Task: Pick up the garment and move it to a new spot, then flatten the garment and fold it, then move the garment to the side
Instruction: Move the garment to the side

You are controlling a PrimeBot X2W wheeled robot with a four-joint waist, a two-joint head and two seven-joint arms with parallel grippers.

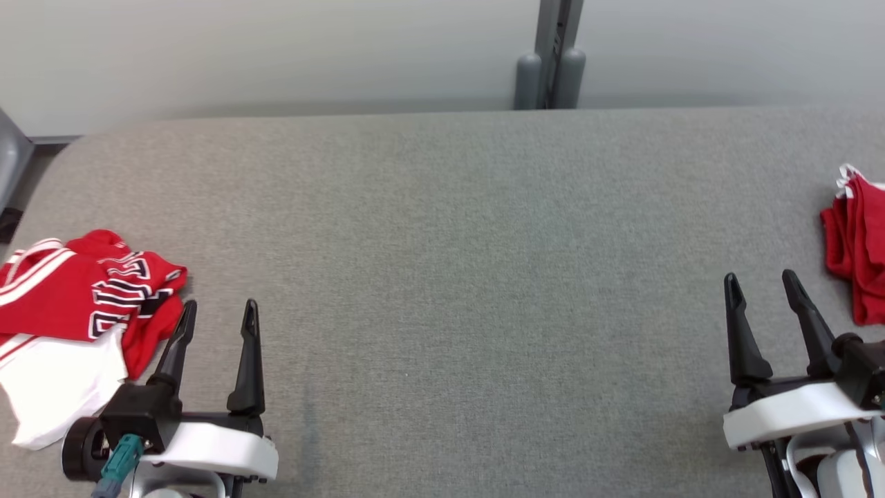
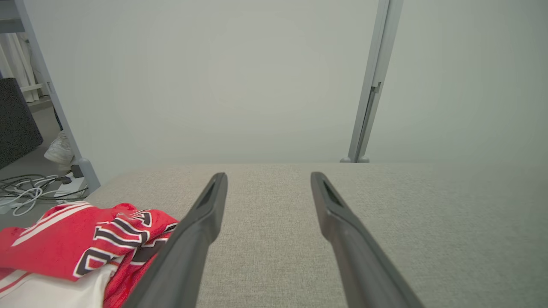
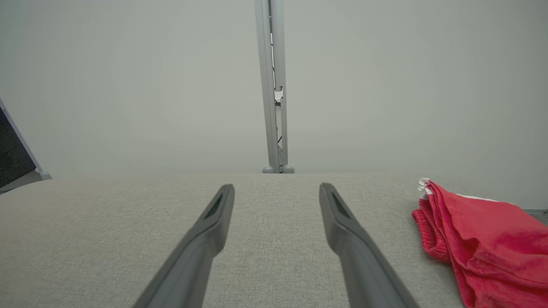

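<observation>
A crumpled red and white garment [image 1: 72, 311] with black and white lettering lies at the table's left edge; the left wrist view shows this garment [image 2: 81, 244] at its lower left. My left gripper [image 1: 220, 311] stands open just right of it, nothing between its fingers [image 2: 205, 214]. At the table's far right lies a folded red garment [image 1: 857, 249] with a white trim, cut by the frame edge; the right wrist view shows this folded garment [image 3: 479, 239] at its right. My right gripper [image 1: 760, 285] is open and empty to its left, well above the table.
The grey fabric table [image 1: 449, 263] spreads wide between the two grippers. A grey post [image 1: 551, 55] stands behind its far edge against a pale wall. Cables [image 2: 30, 190] and a white shoe [image 2: 60, 149] lie on the floor beyond the table's left end.
</observation>
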